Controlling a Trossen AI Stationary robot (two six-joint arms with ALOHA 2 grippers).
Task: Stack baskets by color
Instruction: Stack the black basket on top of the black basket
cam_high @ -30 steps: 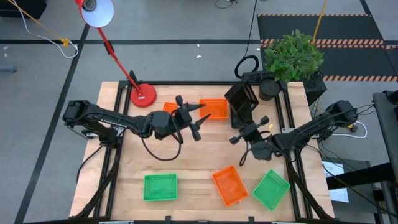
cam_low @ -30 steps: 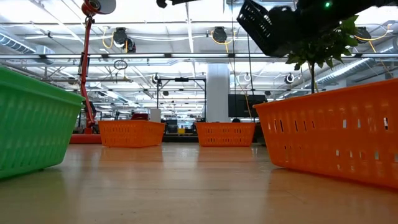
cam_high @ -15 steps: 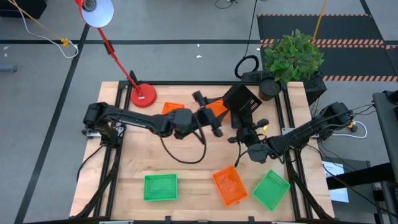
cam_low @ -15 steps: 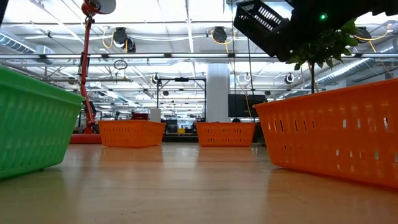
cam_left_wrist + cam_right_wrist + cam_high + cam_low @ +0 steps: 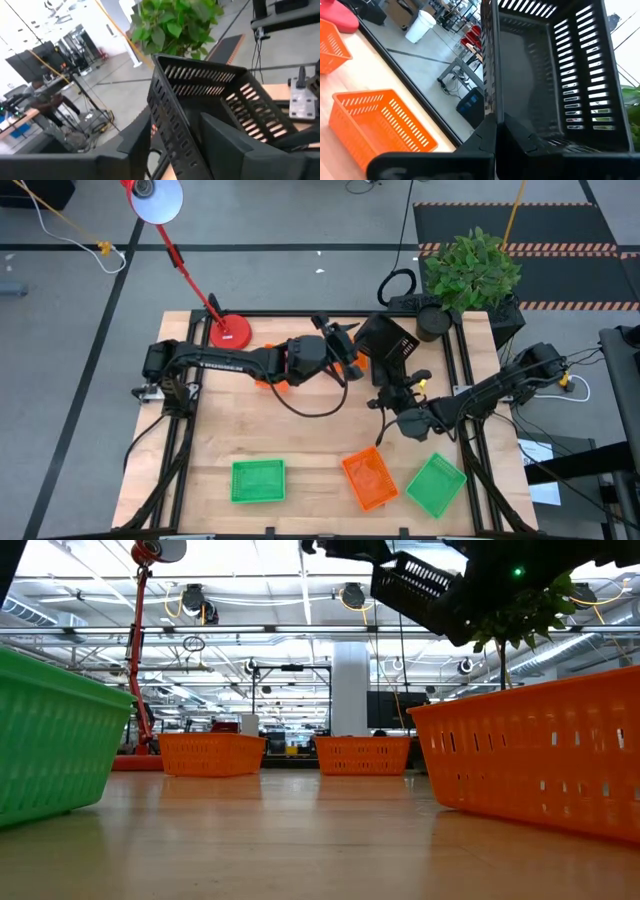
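A black basket (image 5: pixel 388 345) hangs in the air over the table's far right, tilted on its side, and shows at the top of the low view (image 5: pixel 415 585). My right gripper (image 5: pixel 398 387) is shut on it from the near side. My left gripper (image 5: pixel 348 345) reaches in level from the table's left. Its open fingers stand astride one basket wall (image 5: pixel 167 130), one inside and one outside; I cannot tell whether they touch it. Two orange baskets (image 5: pixel 212 753) (image 5: pixel 362 754) rest at the far side, partly under my left arm. My right gripper pinches one side wall of the black basket at its rim (image 5: pixel 492 112) between its two fingers, one inside the basket and one outside. The fingers lie level, coming from the table's near right. The basket is lifted clear and stands on edge, its hollow turned sideways.
At the near edge rest a green basket (image 5: pixel 258 480), an orange basket (image 5: pixel 368 478) and a second green basket (image 5: pixel 436 485). A red lamp base (image 5: pixel 230 333) stands at the far left. A potted plant (image 5: pixel 470 270) stands beyond the far right corner.
My left arm has stretched toward the table's right, up to the black basket, and its fingers now stand astride a basket wall. My right gripper has rolled, and the black basket has turned with it, lying flatter in the low view.
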